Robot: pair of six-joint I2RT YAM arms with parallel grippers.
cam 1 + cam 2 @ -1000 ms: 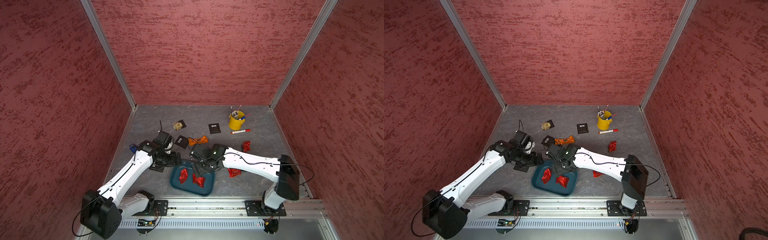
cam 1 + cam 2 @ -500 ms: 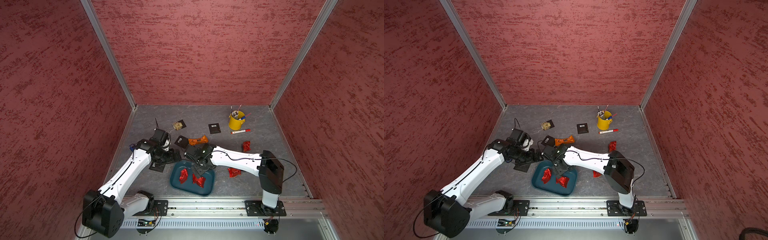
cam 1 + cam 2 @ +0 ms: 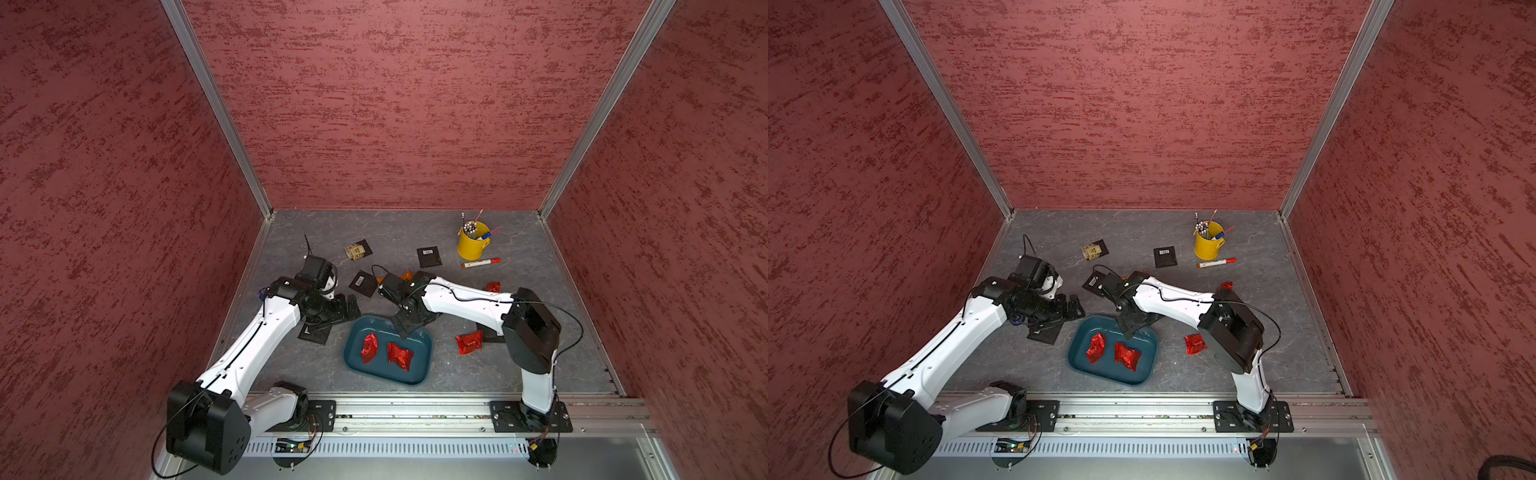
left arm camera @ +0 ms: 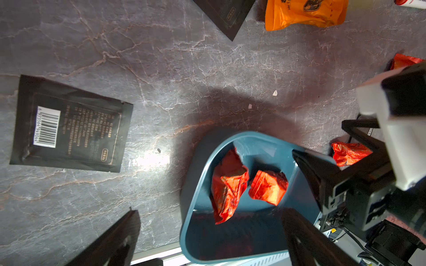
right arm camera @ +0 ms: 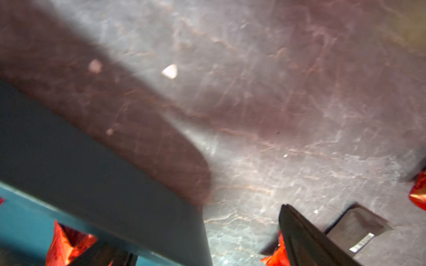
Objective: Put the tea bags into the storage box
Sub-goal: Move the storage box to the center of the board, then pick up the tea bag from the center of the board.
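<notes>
The storage box [image 3: 419, 338] is a teal tray near the front, holding two red foil tea bags [image 3: 369, 347] [image 3: 400, 355]. My right gripper [image 3: 405, 323] hangs open and empty over the box's back rim. My left gripper [image 3: 345, 309] is open and empty just left of the box, above a black tea bag [image 3: 316, 333]. In the left wrist view the box [image 4: 191, 195] lies between my fingers [image 4: 110, 241], with both red bags [image 4: 228, 186] in it. The right wrist view shows the box wall [image 5: 92, 172] and a finger [image 5: 306, 239]. Other tea bags lie loose: black [image 3: 363, 283], orange [image 3: 406, 275], tan [image 3: 358, 250], red [image 3: 468, 343].
A yellow cup of pens [image 3: 473, 243] and a red-and-white marker [image 3: 481, 262] sit at the back right, near another black packet [image 3: 429, 256]. A red packet [image 3: 493, 286] lies behind my right arm. A small blue block [image 3: 262, 294] peeks out by my left arm.
My right arm's elbow swung left and its gripper drew back toward the box's far rim. My left wrist shifted slightly back and left. Both red bags stayed in the box.
</notes>
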